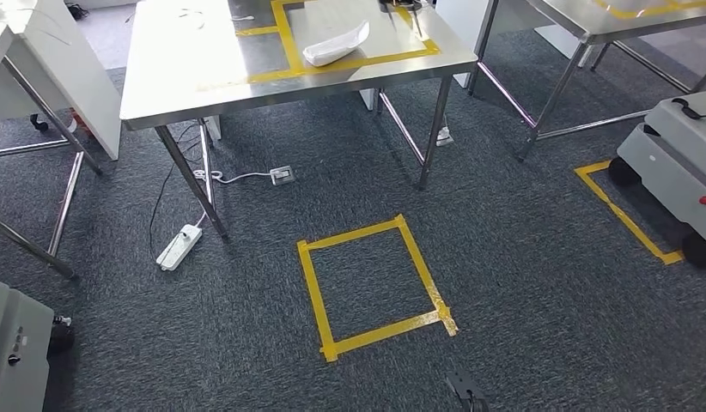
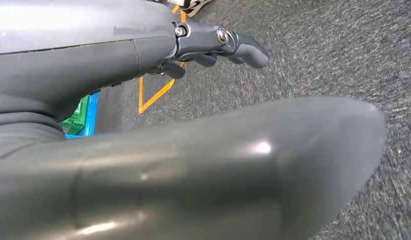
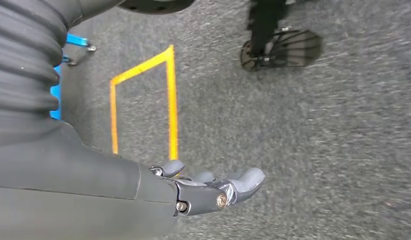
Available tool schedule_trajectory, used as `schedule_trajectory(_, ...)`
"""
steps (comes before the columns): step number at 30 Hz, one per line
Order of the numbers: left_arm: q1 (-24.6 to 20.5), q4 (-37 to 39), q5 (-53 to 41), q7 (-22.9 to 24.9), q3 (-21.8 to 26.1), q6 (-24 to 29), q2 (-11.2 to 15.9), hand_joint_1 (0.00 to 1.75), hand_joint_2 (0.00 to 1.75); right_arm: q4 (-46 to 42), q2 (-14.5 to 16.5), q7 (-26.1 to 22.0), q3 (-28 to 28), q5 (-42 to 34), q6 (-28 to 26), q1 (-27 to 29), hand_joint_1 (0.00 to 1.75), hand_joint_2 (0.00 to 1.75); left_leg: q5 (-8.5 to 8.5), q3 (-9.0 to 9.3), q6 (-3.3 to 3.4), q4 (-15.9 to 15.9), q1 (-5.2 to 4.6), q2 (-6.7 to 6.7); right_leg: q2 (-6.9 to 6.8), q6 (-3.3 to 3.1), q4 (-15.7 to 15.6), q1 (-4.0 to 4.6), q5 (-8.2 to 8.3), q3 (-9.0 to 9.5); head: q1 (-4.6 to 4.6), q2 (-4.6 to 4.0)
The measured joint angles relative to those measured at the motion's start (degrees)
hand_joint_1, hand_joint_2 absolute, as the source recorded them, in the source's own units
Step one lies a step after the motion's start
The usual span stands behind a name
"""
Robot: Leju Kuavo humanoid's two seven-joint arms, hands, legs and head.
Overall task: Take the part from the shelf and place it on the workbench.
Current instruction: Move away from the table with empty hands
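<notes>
The steel workbench (image 1: 186, 81) stands ahead of me, with a yellow tape outline on its top. Inside that outline lies a white, boat-shaped object (image 1: 335, 43). My left hand (image 2: 158, 45) hangs over the grey carpet with its fingers stretched out and apart, and it holds nothing. My right hand (image 3: 193, 192) also hangs above the carpet, fingers loosely extended and empty. No shelf is in sight.
A yellow tape square (image 1: 375, 287) marks the carpet in front of the bench. A power strip (image 1: 179, 247) and a floor socket (image 1: 282, 175) lie by the bench legs. A second steel table (image 1: 590, 21) and a grey wheeled unit (image 1: 676, 163) stand at right; a grey box (image 1: 15, 343) at left.
</notes>
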Motion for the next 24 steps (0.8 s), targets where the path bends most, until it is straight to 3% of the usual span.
schedule_trajectory(2, 0.1, 0.0, -0.1, 0.2, 0.0, 0.0, 0.0, 0.0, 0.0, 0.1, 0.1, -0.7, -0.2, -0.3, 0.1, 0.0, 0.0, 1.75, 0.89, -0.3, -0.87, -0.2, -0.02, -0.06, 0.09, -1.17, -0.2, 0.21, 0.38, -0.47, 0.0, 0.01)
schedule_trajectory(4, 0.2, 0.0, -0.3, 0.3, 0.0, 0.0, 0.0, 0.0, 0.0, 0.2, 0.1, -1.1, -0.3, -0.4, 0.2, 0.0, 0.0, 1.75, -0.22, -0.98, -1.55, 0.6, 0.13, -0.2, -0.09, -2.22, -0.4, 0.14, 1.26, -1.41, -0.03, 0.01)
schedule_trajectory(6, 0.1, 0.0, -0.3, 0.2, 0.0, 0.0, -0.1, 0.0, 0.0, 0.2, 0.2, -1.1, -0.4, -0.1, 0.6, -0.1, 0.0, 1.75, -5.08, -2.5, -1.93, 5.2, 0.21, -0.31, -0.25, -2.98, -0.5, 0.13, 2.42, -2.68, -0.09, 0.0)
schedule_trajectory(8, -0.2, 0.0, -0.2, -0.1, 0.0, 0.0, -0.2, 0.0, 0.0, 0.2, 0.2, -1.1, -0.4, 0.3, 1.0, -0.1, 0.0, 1.75, -9.94, -3.99, -2.03, 12.5, 0.18, -0.34, -0.35, -3.24, -0.4, 0.41, 3.62, -4.21, -0.12, 0.0)
schedule_trajectory(9, -0.3, 0.0, -0.1, -0.2, -0.1, 0.0, -0.2, 0.0, 0.0, 0.2, 0.2, -1.3, -0.4, 0.3, 1.1, -0.1, 0.0, 1.75, -10.66, -3.98, -1.96, 15.0, 0.14, -0.34, -0.41, -3.29, -0.4, 0.58, 4.23, -4.96, -0.11, 0.0)
schedule_trajectory(10, -0.4, 0.0, -0.1, -0.3, -0.1, 0.0, -0.2, 0.0, 0.0, 0.2, 0.2, -1.6, -0.4, 0.3, 1.2, -0.1, 0.0, 1.75, -10.08, -3.16, -1.77, 15.8, 0.06, -0.35, -0.46, -3.3, -0.3, 0.73, 4.83, -5.72, -0.11, 0.0)
schedule_trajectory(12, -0.5, 0.0, -0.2, -0.2, -0.2, -0.2, -0.2, 0.0, 0.0, 0.2, 0.2, -2.1, -0.4, 0.1, 1.2, -0.1, 0.0, 1.75, -7.03, 1.34, -0.94, 11.3, -0.26, -0.41, -0.46, -3.25, -0.2, 1.0, 6.03, -7.08, -0.11, 0.0)
schedule_trajectory(14, -0.7, -0.1, -0.3, -0.1, -0.4, -0.1, -0.2, 0.0, 0.0, 0.2, 0.3, -1.9, -0.5, -0.1, 1.1, -0.1, 0.0, 1.75, -6.6, 7.3, 0.08, 2.7, -0.77, -0.44, -0.49, -2.9, -0.2, 1.16, 7.19, -8.08, -0.08, 0.0)
schedule_trajectory(15, -0.8, -0.1, -0.3, -0.1, -0.4, -0.1, -0.2, 0.0, 0.0, 0.2, 0.4, -1.6, -0.6, -0.1, 1.0, -0.1, 0.0, 1.75, -7.02, 9.07, 0.39, -0.4, -1.03, -0.47, -0.56, -2.64, -0.3, 1.1, 7.75, -8.27, -0.05, 0.0)
schedule_trajectory(16, -0.9, -0.1, -0.3, -0.2, -0.4, -0.1, -0.2, 0.0, 0.0, 0.2, 0.5, -1.2, -0.6, -0.1, 1.0, -0.1, 0.0, 1.75, -7.51, 9.82, 0.56, -2.1, -1.24, -0.49, -0.65, -2.31, -0.4, 0.98, 8.32, -8.36, -0.1, 0.0)
schedule_trajectory(18, -1.0, -0.1, -0.4, -0.3, -0.5, -0.1, -0.4, 0.0, 0.0, 0.2, 0.5, -0.9, -0.7, -0.1, 1.1, -0.1, 0.0, 1.75, -6.57, 9.24, 1.01, -2.7, -1.26, -0.49, -0.67, -1.61, -0.8, 0.78, 9.22, -8.45, -0.28, 0.01)
schedule_trajectory(19, -1.0, -0.1, -0.4, -0.2, -0.6, -0.2, -0.4, 0.0, 0.0, 0.2, 0.5, -0.9, -0.9, -0.1, 1.1, 0.0, 0.0, 1.75, -5.94, 8.78, 1.43, -2.9, -1.12, -0.41, -0.56, -1.2, -0.5, 0.73, 8.56, -8.77, -0.38, 0.01)
schedule_trajectory(20, -1.1, -0.1, -0.5, -0.2, -0.7, -0.2, -0.5, 0.0, 0.0, 0.3, 0.5, -0.9, -1.0, -0.2, 1.1, 0.0, 0.0, 1.75, -5.18, 8.13, 1.84, -3.0, -0.95, -0.31, -0.44, -0.82, 0.8, 0.69, 6.72, -9.3, -0.35, 0.01)
schedule_trajectory(23, -1.1, -0.2, -0.6, 0.3, -0.8, -0.1, -0.6, 0.0, 0.0, 0.3, 0.5, -0.8, -1.4, -0.4, 0.9, 0.0, 0.0, 1.75, -3.09, 5.76, 2.36, -3.0, -0.79, -0.02, -0.25, 0.16, 10.5, 0.33, -1.82, -11.5, -0.17, 0.01)
schedule_trajectory(24, -1.0, -0.2, -0.6, 0.4, -0.8, -0.1, -0.6, 0.0, 0.0, 0.3, 0.5, -0.7, -1.5, -0.3, 0.8, -0.1, 0.0, 1.75, -2.41, 4.88, 2.3, -2.8, -0.75, 0.07, -0.25, 0.4, 13.6, 0.23, -2.77, -11.72, -0.17, 0.01)
